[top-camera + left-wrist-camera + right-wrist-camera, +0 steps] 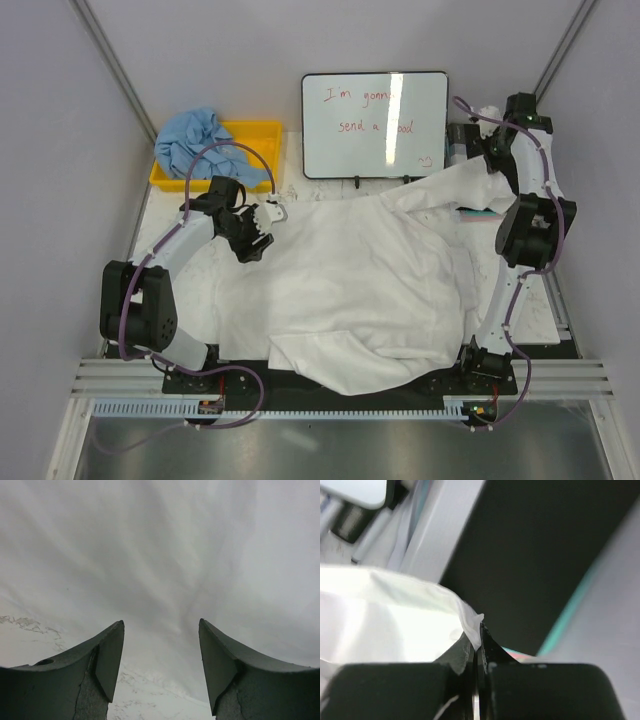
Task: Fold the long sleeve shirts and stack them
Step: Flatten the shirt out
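Top external: white shirt [340, 290], corner tight in right tool [479, 634], by wide left tool [160, 625]; blue shirt [195, 140] on yellow bin [256, 130].

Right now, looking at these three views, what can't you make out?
Top view: glare washes out part of the whiteboard writing.
Top view: the blue shirt is bunched in the yellow bin, its own folds hiding its sleeves.
Right wrist view: the right gripper pinches the white shirt; which part, the close, blurred framing does not show.
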Controlling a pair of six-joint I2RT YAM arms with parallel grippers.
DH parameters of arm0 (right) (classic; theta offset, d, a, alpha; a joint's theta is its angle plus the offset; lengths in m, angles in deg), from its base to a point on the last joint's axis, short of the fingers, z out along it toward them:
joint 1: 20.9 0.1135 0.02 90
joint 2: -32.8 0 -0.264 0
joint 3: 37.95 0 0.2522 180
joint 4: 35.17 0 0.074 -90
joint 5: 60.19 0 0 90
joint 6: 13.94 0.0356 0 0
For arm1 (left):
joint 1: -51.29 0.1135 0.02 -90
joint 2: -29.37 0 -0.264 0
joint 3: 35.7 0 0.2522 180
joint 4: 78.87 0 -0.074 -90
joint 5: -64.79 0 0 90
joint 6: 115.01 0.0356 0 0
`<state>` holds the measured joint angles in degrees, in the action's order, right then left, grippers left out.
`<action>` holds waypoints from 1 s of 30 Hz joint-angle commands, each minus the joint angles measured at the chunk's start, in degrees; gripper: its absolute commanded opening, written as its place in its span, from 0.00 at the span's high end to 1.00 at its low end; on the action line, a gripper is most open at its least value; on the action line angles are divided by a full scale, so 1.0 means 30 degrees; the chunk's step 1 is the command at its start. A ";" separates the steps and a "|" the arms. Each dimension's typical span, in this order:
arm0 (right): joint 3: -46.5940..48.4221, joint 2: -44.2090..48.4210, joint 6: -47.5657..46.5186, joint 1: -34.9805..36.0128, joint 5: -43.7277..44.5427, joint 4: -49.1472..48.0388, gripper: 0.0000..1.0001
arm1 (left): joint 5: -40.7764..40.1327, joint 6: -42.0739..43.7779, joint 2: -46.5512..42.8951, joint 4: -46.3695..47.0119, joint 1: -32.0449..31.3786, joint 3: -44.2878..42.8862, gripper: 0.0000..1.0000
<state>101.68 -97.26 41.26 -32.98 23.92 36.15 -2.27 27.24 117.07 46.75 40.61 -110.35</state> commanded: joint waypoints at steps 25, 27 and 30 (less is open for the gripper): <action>-0.3048 0.0200 -1.4878 0.9707 0.9081 -2.5017 0.98 | 0.0937 -0.4319 0.1030 0.1646 0.1390 -0.0096 0.34; -0.3280 0.0402 -1.5174 0.9884 0.9577 -2.5105 0.99 | 0.1113 -0.4467 0.1001 0.1617 0.1683 -0.0213 0.34; -0.4069 0.1688 -1.4679 1.0031 1.0254 -2.3408 0.99 | 0.1260 -0.4555 0.1029 0.1675 0.1947 -0.0476 0.34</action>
<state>88.87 -97.11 -1.32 -3.80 50.11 -32.15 -1.50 16.51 119.85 50.16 45.31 -110.26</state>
